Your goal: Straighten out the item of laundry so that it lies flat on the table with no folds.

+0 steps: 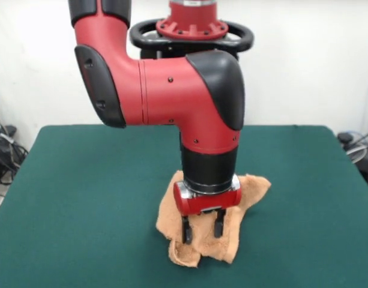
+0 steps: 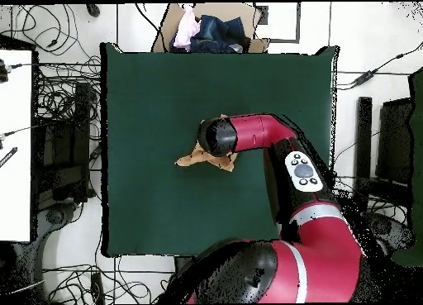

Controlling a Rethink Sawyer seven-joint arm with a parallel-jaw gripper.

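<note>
The peach-orange towel [image 1: 202, 243] lies crumpled and folded on the dark green table [image 1: 81, 192], near its middle. Part of it sticks out to the right behind the arm. My gripper [image 1: 203, 228] points straight down over the towel, its two black fingers [image 1: 186, 231] spread apart, their tips well above the cloth. In the overhead view the arm's black wrist covers most of the towel [image 2: 192, 159]; only its edges show beside the wrist. The gripper itself is hidden there. The label does not show.
A cardboard box [image 2: 169, 29] with pink and dark clothes stands just beyond the table's far edge from the robot. Cables lie on the floor around the table [image 2: 149, 95]. A white surface [image 2: 15, 153] stands at the left in the overhead view.
</note>
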